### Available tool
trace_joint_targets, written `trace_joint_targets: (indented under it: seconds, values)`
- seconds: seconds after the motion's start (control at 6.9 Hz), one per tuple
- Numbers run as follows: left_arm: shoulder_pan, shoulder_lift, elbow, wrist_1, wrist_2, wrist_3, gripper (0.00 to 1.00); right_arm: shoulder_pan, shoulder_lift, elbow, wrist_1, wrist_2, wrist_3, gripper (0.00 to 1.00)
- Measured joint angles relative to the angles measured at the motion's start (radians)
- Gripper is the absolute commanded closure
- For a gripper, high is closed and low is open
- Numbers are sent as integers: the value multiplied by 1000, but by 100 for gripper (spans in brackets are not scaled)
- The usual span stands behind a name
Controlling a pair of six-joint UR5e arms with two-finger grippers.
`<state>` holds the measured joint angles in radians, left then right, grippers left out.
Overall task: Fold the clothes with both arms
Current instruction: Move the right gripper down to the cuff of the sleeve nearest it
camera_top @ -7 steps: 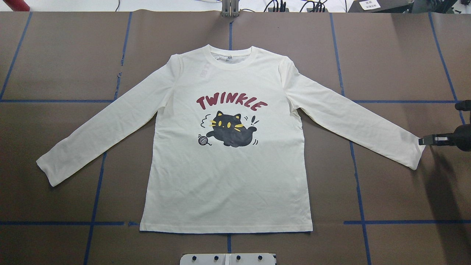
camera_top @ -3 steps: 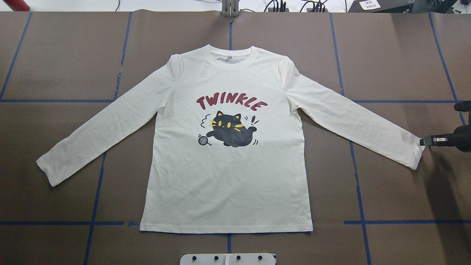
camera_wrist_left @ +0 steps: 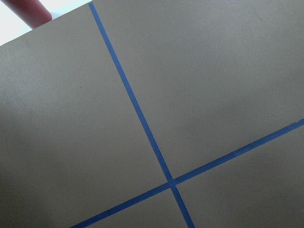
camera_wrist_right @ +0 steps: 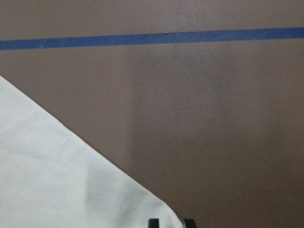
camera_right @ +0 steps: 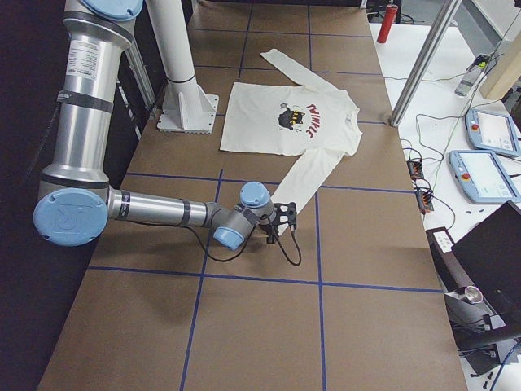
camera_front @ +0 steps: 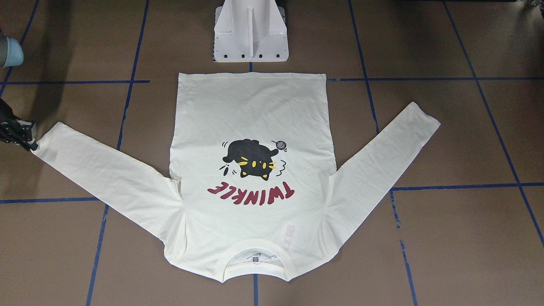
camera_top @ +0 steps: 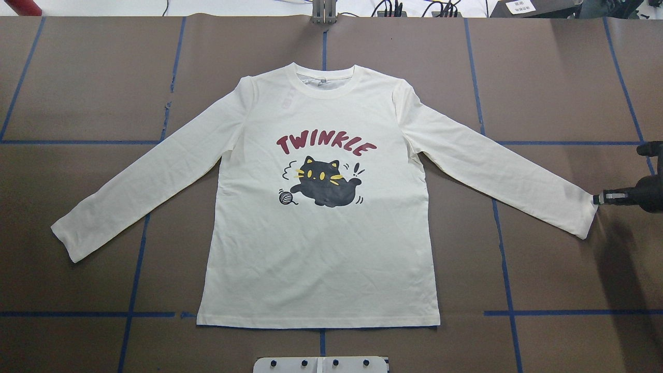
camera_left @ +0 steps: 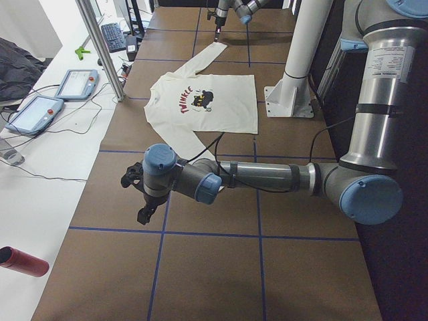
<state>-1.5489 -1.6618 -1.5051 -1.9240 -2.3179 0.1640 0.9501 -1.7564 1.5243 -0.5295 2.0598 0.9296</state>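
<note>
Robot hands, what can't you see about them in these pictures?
- Right hand: cut by the overhead view's right edge. Its wrist view shows only two fingertips at the bottom edge, so whether it grips the cuff is unclear.
- Left hand: only in the left side view, small and dark. Open or shut is unclear.
- Shirt label: too small to read in the overhead view.

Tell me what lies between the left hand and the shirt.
Bare table with blue tape lines separates left hand from shirt, in the exterior left view.

Bright, even light; a soft shadow darkens the table (camera_top: 616, 280); wrist views slightly soft.
</note>
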Motion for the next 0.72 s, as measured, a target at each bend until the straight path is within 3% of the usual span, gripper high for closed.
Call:
trace_joint_targets:
  seconds: [0.43, 0.58, 0.72]
  values:
    - [0, 0, -1, -1, 0, 0, 0, -3, 6, 34, -16, -7, -12, 100]
    - [0, 0, -1, -1, 0, 0, 0, 0, 5, 96, -75, 0, -13, 100]
    - [0, -1, -2, -1, 0, 0, 0, 3, 9, 209, -215, 2, -13, 100]
